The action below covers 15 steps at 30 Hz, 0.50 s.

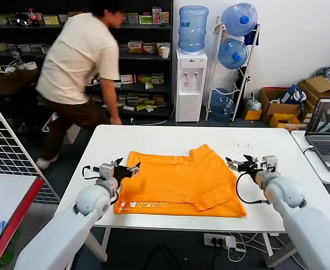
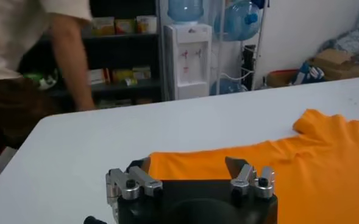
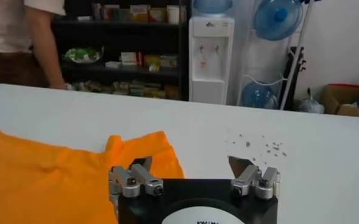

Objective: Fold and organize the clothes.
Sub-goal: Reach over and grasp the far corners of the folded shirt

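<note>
The orange T-shirt (image 1: 181,183) lies flat and partly folded on the white table (image 1: 170,138), a sleeve (image 1: 205,152) sticking out at its far edge and pale print (image 1: 145,203) near the front hem. My left gripper (image 1: 125,167) hovers open at the shirt's left edge, nothing between its fingers; the left wrist view shows the orange cloth (image 2: 277,164) just beyond the left gripper (image 2: 188,164). My right gripper (image 1: 239,163) stands open just off the shirt's right edge. In the right wrist view the sleeve (image 3: 139,149) lies beside the right gripper (image 3: 188,163).
A person (image 1: 77,62) in a cream shirt bends over behind the table's far left corner. A laptop (image 1: 328,132) sits on a side table at the right. A water dispenser (image 1: 190,73), bottle rack and shelves stand at the back. Small dark specks (image 3: 255,145) dot the table.
</note>
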Each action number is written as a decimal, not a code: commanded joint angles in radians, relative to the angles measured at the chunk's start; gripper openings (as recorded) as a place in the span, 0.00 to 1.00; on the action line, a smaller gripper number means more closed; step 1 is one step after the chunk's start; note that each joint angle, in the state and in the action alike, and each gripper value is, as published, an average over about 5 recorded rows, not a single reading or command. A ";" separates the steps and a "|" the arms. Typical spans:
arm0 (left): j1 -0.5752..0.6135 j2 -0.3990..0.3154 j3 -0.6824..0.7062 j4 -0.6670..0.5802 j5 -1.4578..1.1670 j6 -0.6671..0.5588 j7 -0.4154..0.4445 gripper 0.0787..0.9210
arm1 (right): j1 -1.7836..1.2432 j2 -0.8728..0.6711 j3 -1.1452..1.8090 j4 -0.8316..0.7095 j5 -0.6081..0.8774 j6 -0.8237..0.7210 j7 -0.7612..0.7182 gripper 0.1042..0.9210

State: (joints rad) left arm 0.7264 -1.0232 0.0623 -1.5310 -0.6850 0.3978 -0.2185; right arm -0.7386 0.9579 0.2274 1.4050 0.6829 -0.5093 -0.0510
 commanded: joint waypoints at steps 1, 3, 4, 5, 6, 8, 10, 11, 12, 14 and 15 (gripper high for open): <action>-0.255 -0.139 0.099 0.414 0.045 -0.041 0.051 0.88 | 0.247 0.155 -0.081 -0.390 -0.093 0.025 -0.123 0.88; -0.269 -0.174 0.093 0.478 0.080 -0.060 0.062 0.88 | 0.255 0.185 -0.076 -0.441 -0.123 0.048 -0.142 0.88; -0.273 -0.188 0.089 0.503 0.095 -0.069 0.066 0.88 | 0.259 0.198 -0.073 -0.463 -0.137 0.058 -0.152 0.88; -0.277 -0.204 0.085 0.530 0.111 -0.079 0.069 0.88 | 0.263 0.211 -0.070 -0.484 -0.151 0.069 -0.163 0.88; -0.280 -0.219 0.080 0.552 0.125 -0.087 0.072 0.88 | 0.267 0.222 -0.067 -0.503 -0.165 0.077 -0.172 0.88; -0.286 -0.243 0.070 0.596 0.147 -0.102 0.078 0.88 | 0.276 0.242 -0.062 -0.537 -0.185 0.088 -0.194 0.88; -0.294 -0.270 0.058 0.642 0.164 -0.113 0.083 0.88 | 0.282 0.257 -0.059 -0.558 -0.199 0.095 -0.211 0.88; -0.298 -0.281 0.053 0.664 0.172 -0.116 0.086 0.88 | 0.284 0.264 -0.059 -0.566 -0.205 0.099 -0.219 0.88; -0.301 -0.290 0.050 0.680 0.178 -0.118 0.088 0.88 | 0.286 0.269 -0.060 -0.573 -0.212 0.105 -0.225 0.88; -0.303 -0.305 0.045 0.705 0.194 -0.119 0.092 0.88 | 0.287 0.280 -0.063 -0.584 -0.229 0.117 -0.233 0.88; -0.301 -0.310 0.044 0.711 0.202 -0.119 0.093 0.88 | 0.286 0.286 -0.064 -0.589 -0.238 0.124 -0.236 0.88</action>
State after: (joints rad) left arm 0.4967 -1.2237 0.1039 -1.0609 -0.5619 0.3140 -0.1470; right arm -0.5198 1.1557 0.1823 0.9871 0.5285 -0.4311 -0.2129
